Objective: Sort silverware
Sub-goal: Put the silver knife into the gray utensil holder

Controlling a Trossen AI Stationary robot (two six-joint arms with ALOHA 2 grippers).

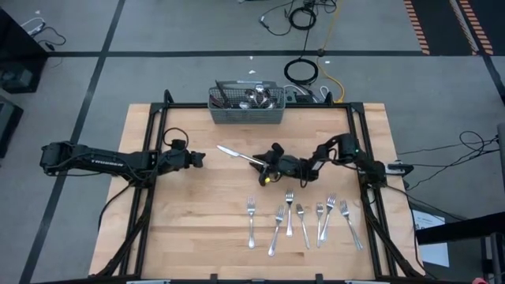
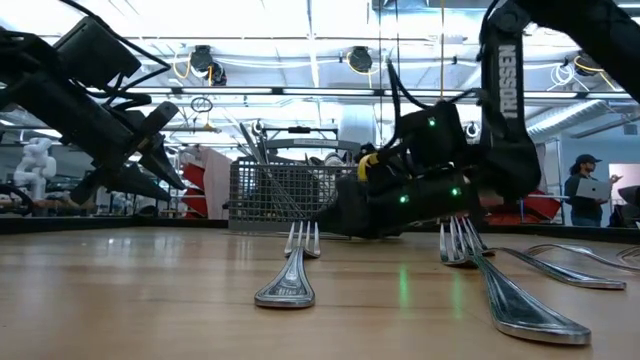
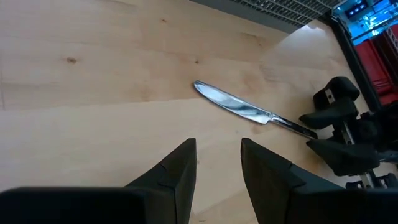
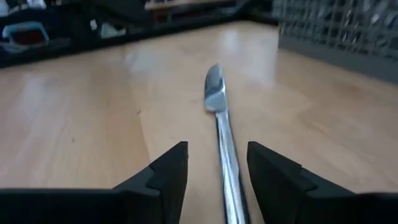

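A silver table knife [image 1: 237, 154] lies flat on the wooden table, a little beyond its middle, blade toward the left. My right gripper [image 1: 264, 165] stands low at the knife's handle end. Its fingers are open on either side of the handle [image 4: 227, 168], with a gap showing on each side. The left wrist view shows the knife [image 3: 239, 109] with its handle running in between those fingers. My left gripper [image 3: 217, 177] is open and holds nothing; it hovers over bare wood left of the knife [image 1: 201, 160]. Several forks [image 1: 304, 219] lie in a row near the front right.
A grey wire-mesh cutlery basket [image 1: 246, 106] holding more silverware stands at the middle of the table's far edge. The forks [image 2: 290, 270] lie with their handles toward the near edge. Bare wood lies on the near left. A person [image 2: 585, 190] stands in the room behind.
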